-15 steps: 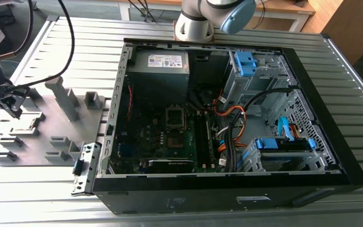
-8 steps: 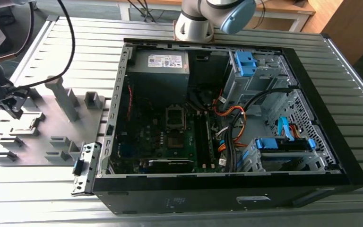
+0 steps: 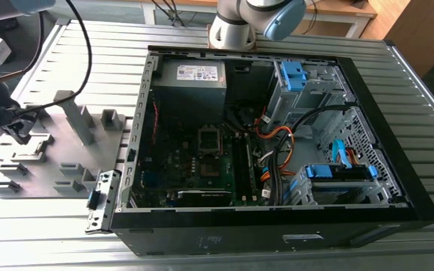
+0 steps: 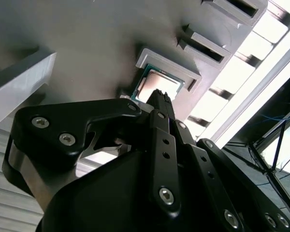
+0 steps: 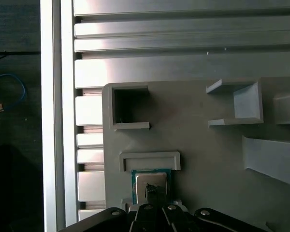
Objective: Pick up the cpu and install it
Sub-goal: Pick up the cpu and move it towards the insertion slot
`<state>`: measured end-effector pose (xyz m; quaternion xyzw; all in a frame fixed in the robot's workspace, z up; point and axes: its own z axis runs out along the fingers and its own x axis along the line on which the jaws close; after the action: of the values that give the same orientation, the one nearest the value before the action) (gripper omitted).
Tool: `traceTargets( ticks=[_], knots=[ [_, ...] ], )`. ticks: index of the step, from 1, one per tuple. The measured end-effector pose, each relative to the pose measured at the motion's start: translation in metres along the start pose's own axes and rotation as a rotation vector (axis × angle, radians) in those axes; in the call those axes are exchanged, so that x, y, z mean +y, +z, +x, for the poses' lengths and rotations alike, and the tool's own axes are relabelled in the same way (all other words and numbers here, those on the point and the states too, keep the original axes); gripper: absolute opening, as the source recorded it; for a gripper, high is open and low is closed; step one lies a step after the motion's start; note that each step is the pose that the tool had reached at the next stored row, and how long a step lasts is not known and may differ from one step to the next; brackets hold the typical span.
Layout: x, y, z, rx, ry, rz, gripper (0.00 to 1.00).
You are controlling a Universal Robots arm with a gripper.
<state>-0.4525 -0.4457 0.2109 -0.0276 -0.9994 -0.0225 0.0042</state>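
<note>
At the exterior view's far left the end effector (image 3: 17, 132) hangs low over a grey tray (image 3: 59, 141) of raised blocks, a black cable looping up from the arm; the tray lies on a slatted metal tabletop (image 3: 51, 248).

In both wrist views the cpu (image 4: 157, 83) (image 5: 151, 181) lies flat in a shallow framed pocket near the tray's edge, its dull silver face up and a green rim showing round it; the end effector (image 4: 160, 96) (image 5: 152, 189) is drawn narrow, its tips together and holding nothing, poised right over the cpu's face; whether it touches the chip I cannot tell.

Toward the middle of the exterior view, just beside the tray, stands an open black computer case (image 3: 277, 234) lying on its side; inside it the motherboard (image 3: 187, 164) carries a square metal-framed socket (image 3: 208, 140), well apart from the cpu; a power supply (image 3: 190, 79) sits at the far end.

Farther right are orange cables (image 3: 273, 135) and blue-tabbed drive bays (image 3: 293, 76); the arm's base (image 3: 236, 28) stands behind the case.
</note>
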Motion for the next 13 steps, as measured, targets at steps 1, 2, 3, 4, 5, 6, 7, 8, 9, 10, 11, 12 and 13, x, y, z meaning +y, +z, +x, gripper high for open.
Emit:
traceTargets(
  ticks=[1,2,3,4,5,6,7,8,9,10,11,12,13],
  knots=[
    [0.0,0.0012,0.0,-0.0003,0.0,-0.0002,0.11],
    [-0.0001,0.0022,-0.0001,-0.0004,-0.001,-0.0003,0.11],
    [-0.0002,0.0029,0.0,-0.0004,-0.001,-0.0003,0.11],
    [-0.0001,0.0035,0.0001,-0.0003,-0.002,-0.0002,0.11],
    [-0.0001,0.0036,0.0001,-0.0002,-0.002,0.0,0.11],
    [-0.0001,0.0036,0.0001,-0.0002,-0.002,0.0,0.11],
    [0.0,0.0036,0.0002,-0.0001,-0.002,0.0,0.11],
    [0.0,0.0037,0.0002,-0.0003,-0.002,0.0,0.11],
    [0.0,0.0037,0.0002,-0.0003,-0.002,-0.0001,0.11],
    [0.0,0.0037,0.0002,-0.0004,-0.002,-0.0001,0.11],
    [0.0,0.0037,0.0002,-0.0003,-0.002,-0.0001,0.11],
    [0.0,0.0038,0.0002,-0.0004,-0.002,-0.0001,0.11],
    [0.0,0.0038,0.0002,-0.0004,-0.002,-0.0002,0.17]
  ],
)
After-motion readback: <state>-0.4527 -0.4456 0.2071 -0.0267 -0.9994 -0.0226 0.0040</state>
